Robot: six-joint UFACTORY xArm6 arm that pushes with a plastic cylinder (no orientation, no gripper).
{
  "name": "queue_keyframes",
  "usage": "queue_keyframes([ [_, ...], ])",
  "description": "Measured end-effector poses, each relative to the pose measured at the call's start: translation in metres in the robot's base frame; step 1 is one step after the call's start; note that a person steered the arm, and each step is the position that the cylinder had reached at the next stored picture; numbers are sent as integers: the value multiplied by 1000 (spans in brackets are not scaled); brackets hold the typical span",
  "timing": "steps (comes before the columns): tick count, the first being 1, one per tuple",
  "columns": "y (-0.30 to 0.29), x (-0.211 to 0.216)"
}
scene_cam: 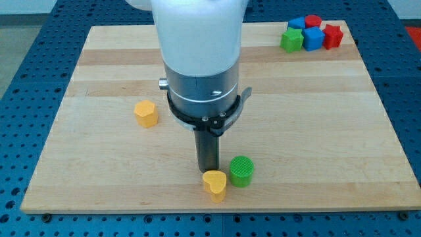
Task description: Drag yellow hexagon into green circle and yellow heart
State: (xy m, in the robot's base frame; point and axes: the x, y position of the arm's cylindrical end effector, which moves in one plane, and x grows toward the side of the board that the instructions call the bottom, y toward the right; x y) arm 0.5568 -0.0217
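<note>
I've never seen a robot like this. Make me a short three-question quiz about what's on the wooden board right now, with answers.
1. True or false: the yellow hexagon is touching the green circle.
2. Which block lies nearest my tip? A) yellow heart B) red block C) green block
3. Fill in: the cluster of blue, red and green blocks sits at the view's top ____ corner of the board.

Key:
1. False; the hexagon lies apart, toward the view's left.
2. A; the heart sits just below the tip, the green circle beside it on the view's right.
3. right
</note>
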Motion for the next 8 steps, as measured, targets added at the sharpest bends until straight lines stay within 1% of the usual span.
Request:
queue_keyframes([
  [1,-23,-28],
  [2,-24,-35],
  [3,-22,-71],
  [4,-27,-135],
  [5,-73,-174],
  [6,-130,-162],
  [7,-138,-127],
  [8,-90,-86],
])
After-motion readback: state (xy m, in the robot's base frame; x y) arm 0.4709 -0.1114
